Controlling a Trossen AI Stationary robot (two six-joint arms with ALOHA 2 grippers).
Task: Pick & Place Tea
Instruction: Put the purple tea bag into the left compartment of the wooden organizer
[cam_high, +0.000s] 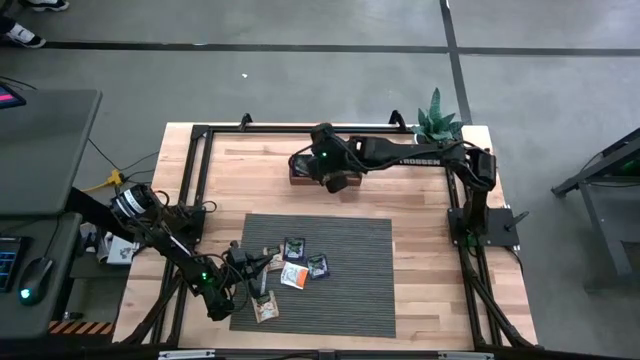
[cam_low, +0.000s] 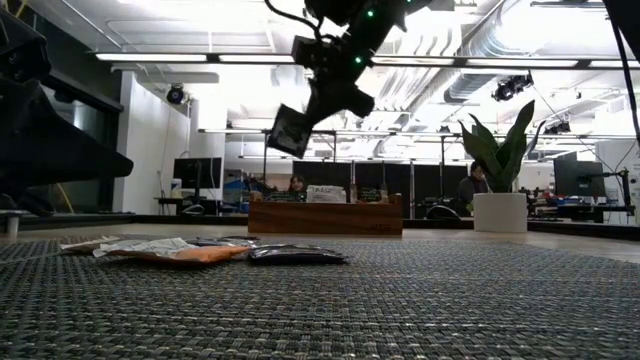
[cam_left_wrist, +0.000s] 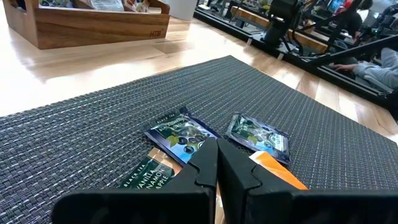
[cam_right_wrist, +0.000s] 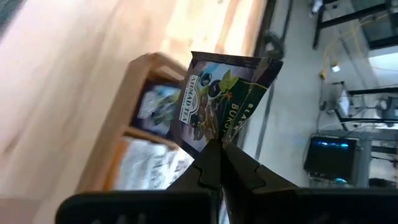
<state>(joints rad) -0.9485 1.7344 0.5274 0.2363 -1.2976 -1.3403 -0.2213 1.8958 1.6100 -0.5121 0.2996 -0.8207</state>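
High view: wooden bench with a grey woven mat; loose tea sachets lie near the mat's left middle. Right hand hangs over the wooden box at the back.

Low view: a dark sachet dangles above the box.

Left wrist view: left hand closed, empty, low over the mat sachets.

Right wrist view: right hand pinches the dark sachet by one edge. Judged light, thin, floppy; an edge pinch suits.
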